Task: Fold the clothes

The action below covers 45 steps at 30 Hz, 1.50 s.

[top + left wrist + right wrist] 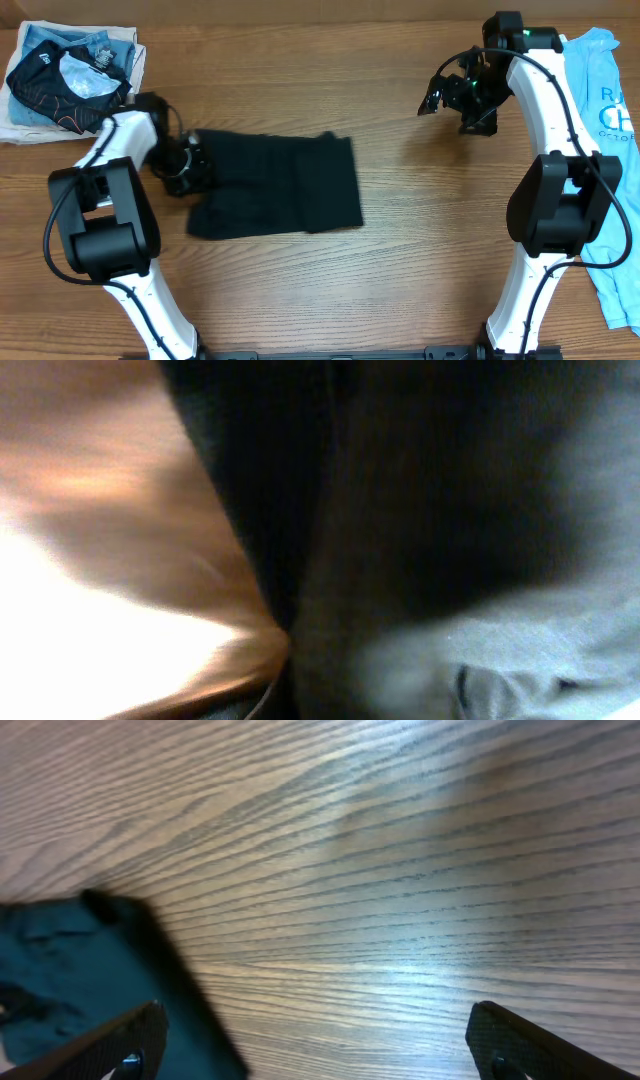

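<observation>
Lying flat on the wooden table (pixel 400 280), the black T-shirt (pixel 280 185) forms a rough rectangle with vertical creases in the overhead view; its lower left corner juts out slightly.

Left gripper (pixel 188 165): at the T-shirt's left edge, touching the cloth. Seen from above it is dark against dark fabric, so its jaw gap cannot be read. The left wrist view does not settle this, being heavily blurred: dark fabric (pixel 420 510) fills its centre, with tan table surface to the left, a pale grey area to the right, and no finger to be made out.

Right gripper (pixel 450 95): well apart from the T-shirt, beyond its right side and further back, raised over bare wood. Only the right wrist view shows its state: the two fingertips (pixel 110 1045) sit at the opposite lower corners of the frame, spread wide with nothing between them but wood grain. A corner of dark cloth (pixel 60 960), likely the T-shirt, lies at lower left.

Only the overhead view shows the other clothes. A light blue T-shirt (pixel 600 80) lies far right of the black T-shirt, behind the right arm. A smaller black garment (pixel 60 85) with thin orange lines rests on a pile of pale clothes (pixel 25 125) to the far left and back.
</observation>
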Motion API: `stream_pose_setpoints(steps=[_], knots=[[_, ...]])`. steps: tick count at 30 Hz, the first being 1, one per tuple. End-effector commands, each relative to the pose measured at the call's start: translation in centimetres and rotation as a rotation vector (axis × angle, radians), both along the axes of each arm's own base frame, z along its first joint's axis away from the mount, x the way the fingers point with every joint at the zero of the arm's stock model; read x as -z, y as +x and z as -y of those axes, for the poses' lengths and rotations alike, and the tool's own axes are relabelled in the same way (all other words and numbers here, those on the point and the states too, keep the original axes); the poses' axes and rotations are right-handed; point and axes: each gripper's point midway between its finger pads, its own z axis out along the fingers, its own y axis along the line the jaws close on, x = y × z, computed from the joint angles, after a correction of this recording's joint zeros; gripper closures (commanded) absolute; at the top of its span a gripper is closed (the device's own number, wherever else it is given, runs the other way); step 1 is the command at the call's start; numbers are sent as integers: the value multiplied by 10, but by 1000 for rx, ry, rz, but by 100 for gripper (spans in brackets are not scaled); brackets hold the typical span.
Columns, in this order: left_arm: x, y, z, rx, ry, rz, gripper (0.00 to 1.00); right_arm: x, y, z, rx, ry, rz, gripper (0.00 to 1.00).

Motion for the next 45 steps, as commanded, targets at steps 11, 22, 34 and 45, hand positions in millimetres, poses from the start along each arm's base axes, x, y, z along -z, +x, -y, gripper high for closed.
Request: stream_pose_setpoints(steps=[11,22,34,45], knots=[[-54,20,-17,102,241,-50,96,21,-10,0,3,-4,-19,0],[-79,10,29,190,480,-106,96,41,-18,-1,8,-2,-48,0],[-110,21,116,345,492,49,96,72,-39,-17,-25,0,-101,0],[-108,9,169,425,436,90,96,84,-47,-60,-79,2,-100,7]])
